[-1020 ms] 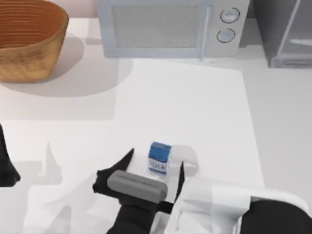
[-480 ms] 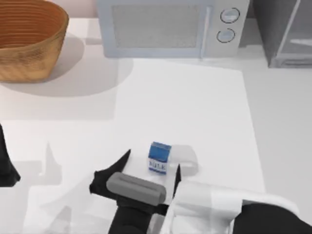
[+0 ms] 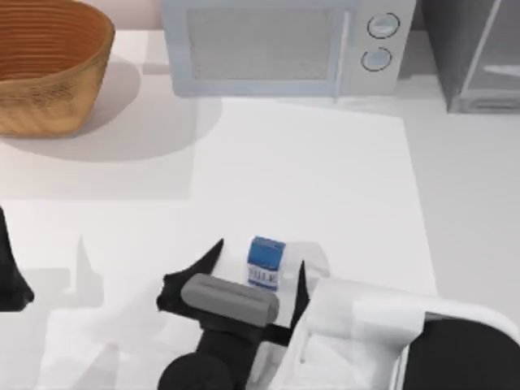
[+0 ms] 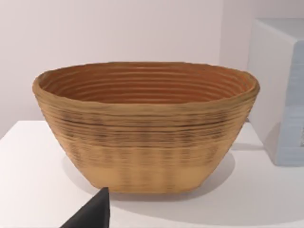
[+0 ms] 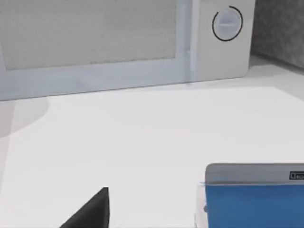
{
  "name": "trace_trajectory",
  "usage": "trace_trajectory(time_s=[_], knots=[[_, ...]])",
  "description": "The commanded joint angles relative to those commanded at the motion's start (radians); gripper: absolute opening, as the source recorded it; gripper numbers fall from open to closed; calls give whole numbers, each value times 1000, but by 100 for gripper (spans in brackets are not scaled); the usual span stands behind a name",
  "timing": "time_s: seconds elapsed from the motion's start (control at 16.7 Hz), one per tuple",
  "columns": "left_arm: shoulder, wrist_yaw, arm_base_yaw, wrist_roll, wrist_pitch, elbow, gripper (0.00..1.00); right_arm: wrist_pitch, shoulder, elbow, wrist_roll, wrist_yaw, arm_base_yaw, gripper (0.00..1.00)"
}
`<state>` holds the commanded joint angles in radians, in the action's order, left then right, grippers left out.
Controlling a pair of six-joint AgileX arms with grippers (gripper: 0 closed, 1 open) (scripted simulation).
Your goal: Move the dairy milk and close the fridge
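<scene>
The dairy milk (image 3: 266, 262), a small carton with a blue top and white lower part, stands upright on the table near the front. My right gripper (image 3: 260, 257) is open and reaches in from the front, one finger on each side of the carton and neither touching it. The carton sits closer to the finger on the right. The right wrist view has the carton's blue top (image 5: 254, 197) close up and one dark fingertip (image 5: 92, 211) apart from it. The fridge (image 3: 459, 49) stands at the back right, with its pale-framed door (image 3: 497, 69) swung out. My left gripper (image 3: 11, 276) is parked at the left edge.
A light grey microwave (image 3: 280, 45) with two round knobs stands at the back centre, left of the fridge. A large woven basket (image 3: 49, 65) sits at the back left, and the left wrist view has it (image 4: 147, 128) straight ahead. Open white tabletop (image 3: 309, 179) lies between carton and microwave.
My right gripper drifted slightly left, then came back and edged a little toward the carton. The carton has not moved. The left arm is still.
</scene>
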<state>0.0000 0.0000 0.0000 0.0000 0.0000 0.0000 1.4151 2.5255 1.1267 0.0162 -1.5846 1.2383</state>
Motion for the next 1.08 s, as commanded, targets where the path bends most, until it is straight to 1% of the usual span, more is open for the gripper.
trace_trajectory(time_s=[0.48, 0.9, 1.08], knots=[[0, 0, 0, 0, 0, 0, 100, -221, -55, -17, -183, 46, -45, 100], [0, 0, 0, 0, 0, 0, 100, -247, -62, -19, -204, 51, -49, 100], [0, 0, 0, 0, 0, 0, 100, -247, -62, -19, -204, 51, -49, 77]])
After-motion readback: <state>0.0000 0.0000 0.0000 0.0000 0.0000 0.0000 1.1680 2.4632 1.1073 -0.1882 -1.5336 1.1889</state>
